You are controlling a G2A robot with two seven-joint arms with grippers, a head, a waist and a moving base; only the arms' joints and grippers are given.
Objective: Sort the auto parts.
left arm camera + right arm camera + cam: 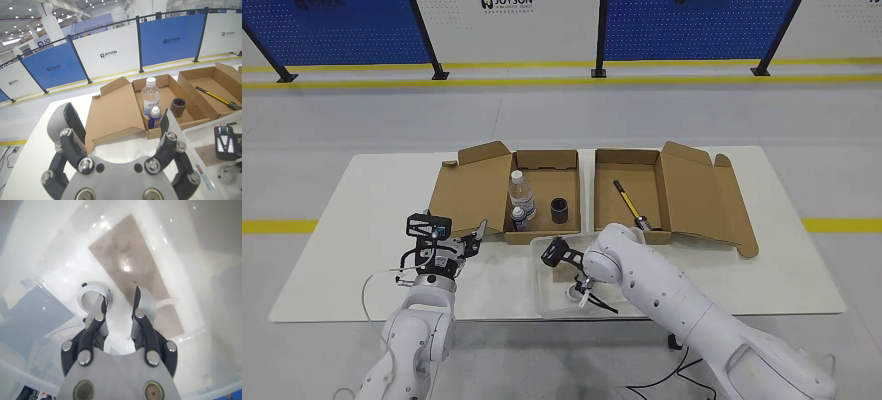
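Aluminium ring (80, 296) is found lying flat in the white bin (37, 247), its rim straddled by the spread fingers of the right gripper (120, 298). If these are closed off-centre, it may be squeezed out. The left gripper (118, 111) is likewise held spread.

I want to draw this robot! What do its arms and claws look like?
The left arm and right arm are smooth, rounded and white. The left gripper and right gripper have silver plates, shiny bolts, and black curved fingers with ribbed pads.
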